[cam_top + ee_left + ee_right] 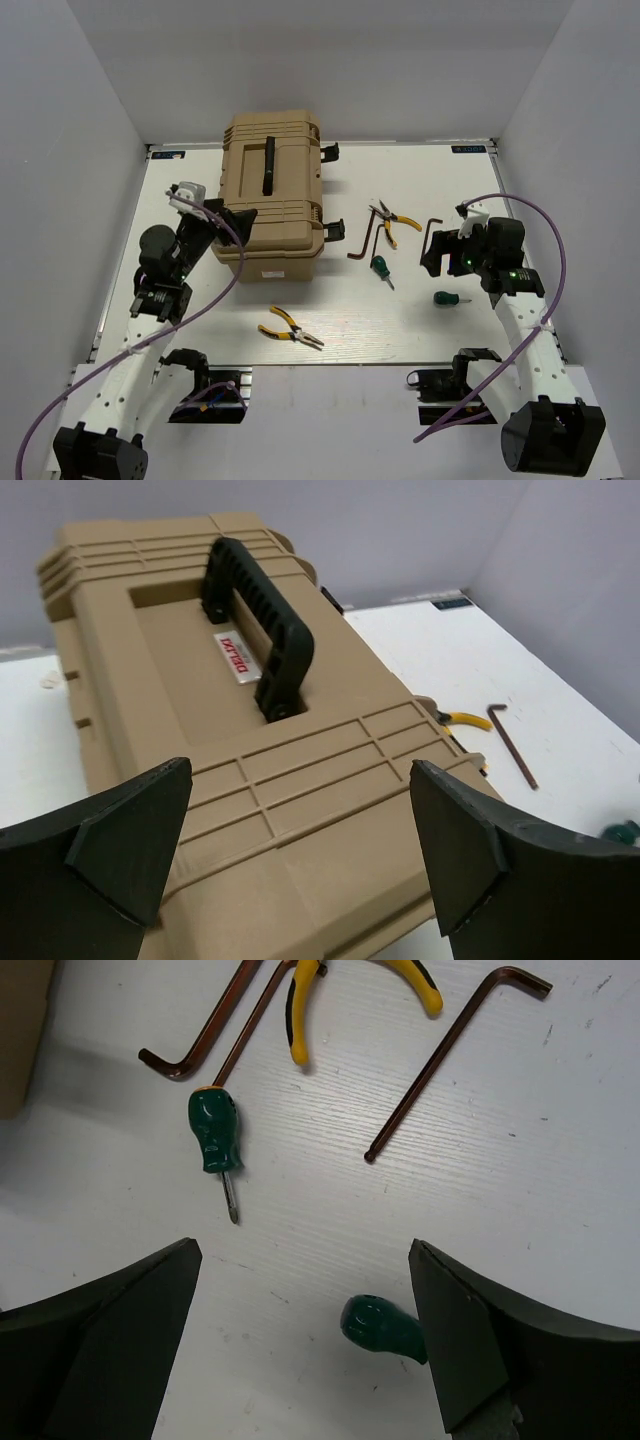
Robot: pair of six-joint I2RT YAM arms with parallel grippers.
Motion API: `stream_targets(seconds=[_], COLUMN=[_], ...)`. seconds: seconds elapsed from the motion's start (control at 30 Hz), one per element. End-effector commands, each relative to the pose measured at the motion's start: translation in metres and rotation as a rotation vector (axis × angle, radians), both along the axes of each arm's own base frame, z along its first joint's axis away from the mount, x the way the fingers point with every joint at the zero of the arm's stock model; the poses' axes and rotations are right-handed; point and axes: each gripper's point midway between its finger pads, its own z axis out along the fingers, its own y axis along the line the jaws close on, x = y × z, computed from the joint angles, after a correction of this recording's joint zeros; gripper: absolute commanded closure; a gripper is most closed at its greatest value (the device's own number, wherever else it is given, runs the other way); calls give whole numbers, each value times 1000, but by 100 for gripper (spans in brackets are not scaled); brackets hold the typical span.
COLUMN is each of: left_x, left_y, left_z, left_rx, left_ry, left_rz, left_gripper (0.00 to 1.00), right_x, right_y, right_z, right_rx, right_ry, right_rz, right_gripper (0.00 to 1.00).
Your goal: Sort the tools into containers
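- The right gripper (300, 1290) is spread wide and empty. A green screwdriver (213, 1132) lies just ahead on the table (560, 1210), and a second green handle (378, 1326) is beside one finger.
- The left gripper (300, 820) is also spread and empty, over the near end of the shut tan case (330, 780).
- Advice: pinch across the handle, not the thin shaft; the case probably needs opening first.
- Both arms reach forward, the right wrist tipped down, the left about level.

White table (400, 325), grey walls (400, 60) on three sides, small dark label (470, 148) at its far right corner
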Motion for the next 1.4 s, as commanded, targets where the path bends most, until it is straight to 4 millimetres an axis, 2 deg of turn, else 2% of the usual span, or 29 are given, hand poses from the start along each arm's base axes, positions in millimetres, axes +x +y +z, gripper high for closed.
stream_targets(seconds=[0.0, 0.17, 0.2, 0.23, 0.27, 0.3, 0.33, 0.37, 0.4, 0.43, 0.47, 0.5, 0.53, 0.57, 0.6, 0.63, 0.7, 0.8, 0.83, 0.87, 0.93, 0.97, 1.03, 1.07, 1.13, 1.17, 1.23, 1.27, 1.37], left_x=[-1, 13, 19, 22, 25, 31, 42, 49, 56, 60, 73, 80, 84, 91, 102, 107, 117, 131, 134, 139, 144, 147, 152, 156, 157, 159, 157, 158, 157], left_y=[-18, -30, -31, -34, -36, -37, -44, -45, -46, -52, -53, -52, -55, -54, -54, -56, -56, -65, -67, -64, -67, -63, -66, -57, -60, -53, -54, -52, -60], left_z=[30, 35, 27, 28, 35, 35, 15, 29, 27, 35, 22, 21, 30, 29, 19, 29, 18, 2, 5, -9, -11, -19, -30, -37, -43, -43, -42, -41, -31], left_rx=[-26, -25, -21, -13, -12, -10, 16, 16, 30, 33, 52, 65, 67, 81, 88, 89, 117, 168, 174, 207, 248, 272, 327, 349, 384, 402, 427, 430, 433], left_ry=[-42, -2, 34, 34, 36, 56, 133, 128, 149, 166, 209, 220, 221, 229, 262, 253, 306, 364, 363, 401, 407, 432, 451, 467, 474, 468, 457, 456, 429], left_rz=[-108, -162, -162, -170, -180, -179, -198, -198, -198, -210, -188, -173, -165, -134, -117, -105, -69, -42, -27, 8, 40, 83, 113, 169, 194, 234, 260, 274, 267], left_gripper=[0, 0, 0, 2, 13, 26, 43, 80, 94, 100, 100, 96, 82, 64, 43, 35, 20, 17, 17, 17, 17, 17, 17, 18, 22, 33, 46, 61, 82], right_x=[5, -3, -5, -7, -8, -12, -12, -12, -12, -12, -12, -11, -12, -12, -12, -12, -12, -12, -13, -13, -14, -15, -16, -17, -18, -19, -19, -20, -21], right_y=[2, 9, 11, 12, 13, 15, 15, 15, 14, 15, 14, 14, 13, 14, 15, 14, 16, 16, 16, 17, 17, 18, 20, 20, 21, 21, 21, 21, 23], right_z=[8, 9, 9, 9, 9, 3, 2, 2, 3, 2, 3, 2, 2, 2, 2, 1, 1, 2, 0, 4, 7, 8, 10, 10, 11, 12, 12, 14, 13], right_rx=[9, 0, -7, -10, -32, -38, -39, -31, -28, -26, -29, -33, -33, -34, -34, -32, -28, -27, -25, -25, -22, -19, -13, -9, -9, -9, -9, -10, -6], right_ry=[-46, -69, -82, -84, -106, -102, -100, -88, -80, -70, -74, -76, -73, -75, -73, -70, -65, -60, -45, -59, -68, -68, -76, -75, -77, -83, -83, -91, -84], right_rz=[10, 96, 122, 136, 169, 201, 200, 187, 177, 183, 183, 185, 179, 182, 187, 186, 193, 194, 196, 196, 199, 202, 208, 214, 215, 219, 221, 223, 228], right_gripper=[9, 9, 9, 9, 9, 47, 84, 100, 100, 100, 100, 98, 90, 89, 83, 78, 72, 72, 70, 70, 69, 69, 69, 69, 68, 68, 68, 68, 68])
